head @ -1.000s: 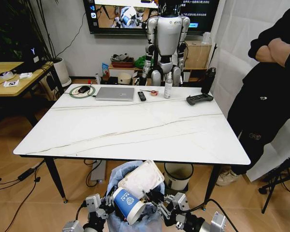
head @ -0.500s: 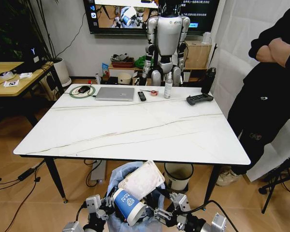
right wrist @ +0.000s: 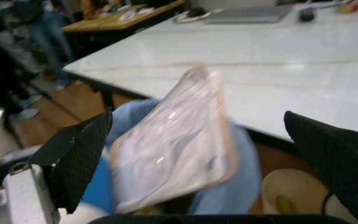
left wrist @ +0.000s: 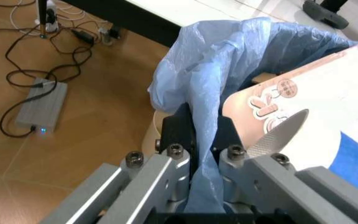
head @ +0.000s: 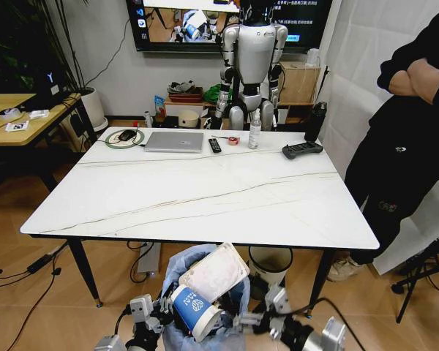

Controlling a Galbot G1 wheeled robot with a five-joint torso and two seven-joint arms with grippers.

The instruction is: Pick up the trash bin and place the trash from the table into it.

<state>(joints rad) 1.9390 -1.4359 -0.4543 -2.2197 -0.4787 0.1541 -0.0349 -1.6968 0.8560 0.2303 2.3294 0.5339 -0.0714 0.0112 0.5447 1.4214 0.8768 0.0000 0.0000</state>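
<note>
One trash bin (head: 205,292) sits below the surface's (head: 205,194) near edge, holding one clear plastic pack (head: 214,272) and one paper cup (head: 191,310). Left gripper (left wrist: 197,140) pinches its bag; right gripper (head: 257,319) jaws spread beside it.

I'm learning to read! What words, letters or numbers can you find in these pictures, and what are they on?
"Y": a white mark shaped like this letter, on the dark screen on the wooden desk.
Plastic pack in the trash bin: reddish print, not readable.
Paper cup: a white emblem, the letters "BAAI".
TV: lines of text, too small to read.
</note>
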